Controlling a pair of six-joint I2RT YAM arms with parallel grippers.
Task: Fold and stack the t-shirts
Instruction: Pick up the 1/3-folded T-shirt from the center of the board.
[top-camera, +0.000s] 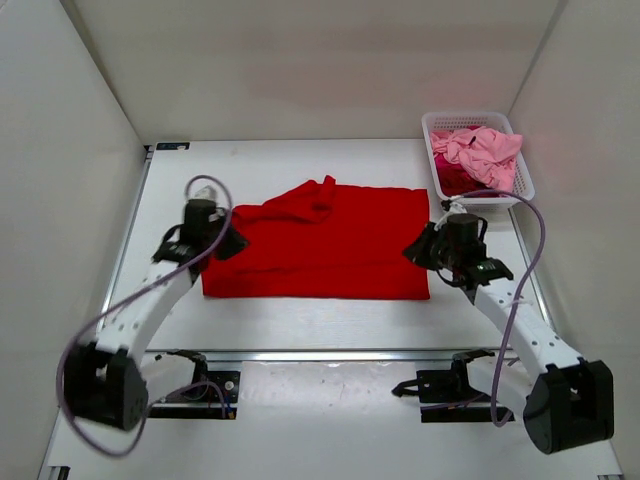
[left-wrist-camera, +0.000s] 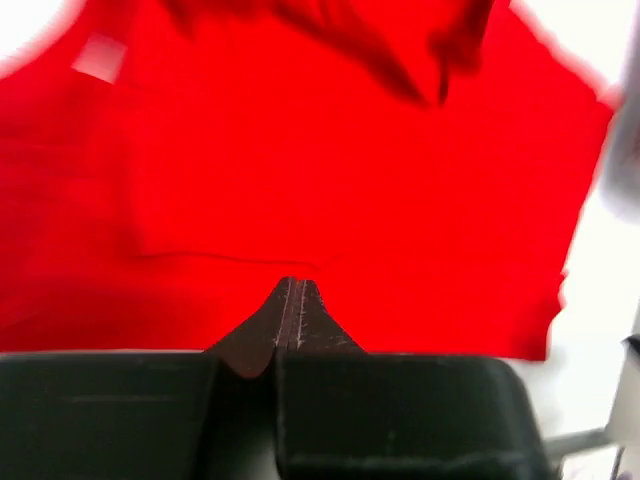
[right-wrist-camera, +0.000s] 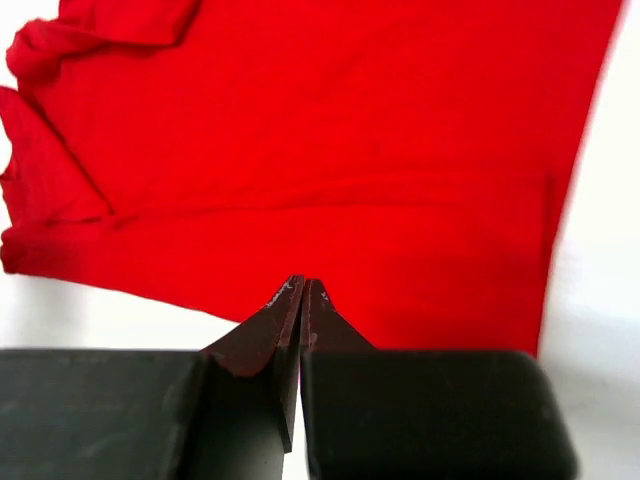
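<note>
A bright red t-shirt (top-camera: 330, 250) lies spread flat on the white table, one sleeve bunched up (top-camera: 312, 200) along its far edge. My left gripper (top-camera: 232, 243) is at the shirt's left edge and my right gripper (top-camera: 413, 250) at its right edge. In the left wrist view the left gripper (left-wrist-camera: 290, 283) is shut, its tips over the red cloth (left-wrist-camera: 350, 180). The right wrist view has the right gripper (right-wrist-camera: 302, 283) shut at the near edge of the cloth (right-wrist-camera: 350, 150). No cloth shows between either pair of jaws. A light pink t-shirt (top-camera: 487, 150) and a magenta one (top-camera: 455, 180) lie crumpled in the basket.
The white lattice basket (top-camera: 490, 198) stands at the table's back right corner, just beyond my right gripper. White walls enclose the table on three sides. A metal rail (top-camera: 330, 355) runs along the near edge in front of the arm bases.
</note>
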